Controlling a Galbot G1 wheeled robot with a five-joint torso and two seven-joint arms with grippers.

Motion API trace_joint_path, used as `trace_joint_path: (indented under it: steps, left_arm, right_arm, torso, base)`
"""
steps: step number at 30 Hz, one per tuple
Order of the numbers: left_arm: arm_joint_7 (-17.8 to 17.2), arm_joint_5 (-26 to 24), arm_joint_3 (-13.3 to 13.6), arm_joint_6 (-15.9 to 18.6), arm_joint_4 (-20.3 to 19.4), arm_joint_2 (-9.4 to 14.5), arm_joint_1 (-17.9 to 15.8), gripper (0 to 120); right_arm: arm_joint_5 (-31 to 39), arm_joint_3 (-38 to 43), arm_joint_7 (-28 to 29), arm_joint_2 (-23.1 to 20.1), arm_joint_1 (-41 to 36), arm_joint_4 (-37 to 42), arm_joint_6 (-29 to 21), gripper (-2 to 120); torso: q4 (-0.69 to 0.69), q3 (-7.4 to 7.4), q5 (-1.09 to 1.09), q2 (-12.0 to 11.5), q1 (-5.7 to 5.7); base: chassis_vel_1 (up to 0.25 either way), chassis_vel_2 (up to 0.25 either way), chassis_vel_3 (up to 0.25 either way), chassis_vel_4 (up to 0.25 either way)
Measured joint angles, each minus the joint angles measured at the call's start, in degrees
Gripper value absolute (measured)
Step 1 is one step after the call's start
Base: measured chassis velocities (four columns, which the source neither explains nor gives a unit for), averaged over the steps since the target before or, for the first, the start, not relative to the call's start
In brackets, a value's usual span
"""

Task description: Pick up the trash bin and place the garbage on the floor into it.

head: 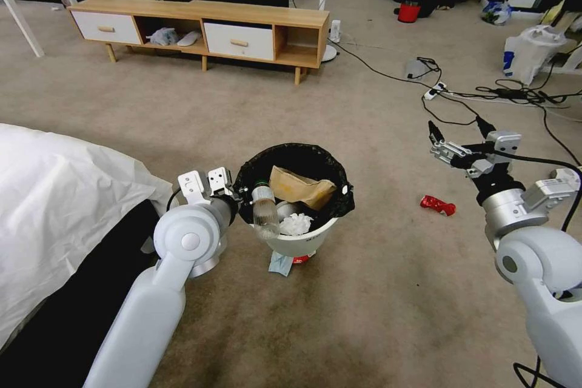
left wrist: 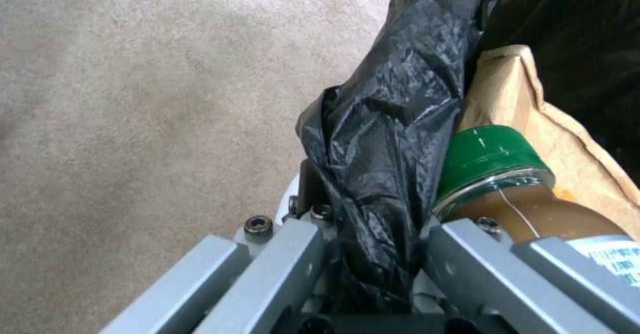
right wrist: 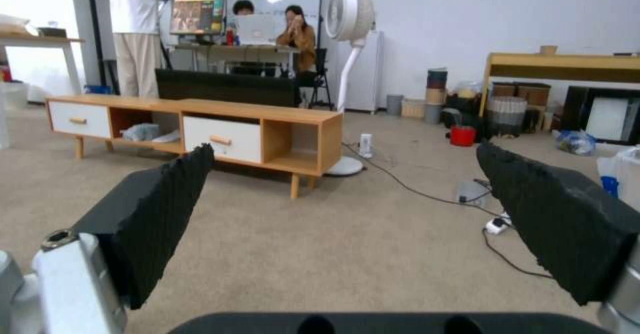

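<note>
The trash bin (head: pixel 295 241) is sitting tilted just above the carpet (head: pixel 364 315), in front of the robot, its black bag (head: pixel 291 160) folded over the rim. Inside are lying a brown paper bag (head: pixel 301 187), a crumpled white tissue (head: pixel 295 225) and a green-capped bottle (head: pixel 264 209) leaning against the near rim. A light blue mask (head: pixel 280 263) and a bit of red-white packet (head: pixel 302 259) are peeking out from under the bin. A red wrapper (head: pixel 438 204) is lying on the carpet to the bin's right, well apart from it, with nothing standing between them.

The left gripper (left wrist: pixel 373 254) is pinching the bagged rim at the bin's left side, fingers (left wrist: pixel 293 259) closed on the black plastic. The right gripper (head: pixel 461 133) is hovering beyond the wrapper, fingers (right wrist: pixel 153 214) spread wide, holding nothing. Farther off, a wooden TV cabinet (head: pixel 206 27) and floor cables (head: pixel 485 97) are lying clear of the work.
</note>
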Motion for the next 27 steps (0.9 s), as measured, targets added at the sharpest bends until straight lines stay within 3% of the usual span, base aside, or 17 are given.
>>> trace_joint_path:
  steps: [27]
  left_arm:
    - [0.9, 0.9, 0.1, -0.4, 0.1, -0.2, 0.2, 2]
  right_arm:
    - [-1.2, 0.4, -1.9, 0.4, -0.1, 0.4, -0.1, 100]
  torso:
    - [0.0, 0.0, 0.0, 0.0, 0.0]
  base:
    - [0.0, 0.0, 0.0, 0.0]
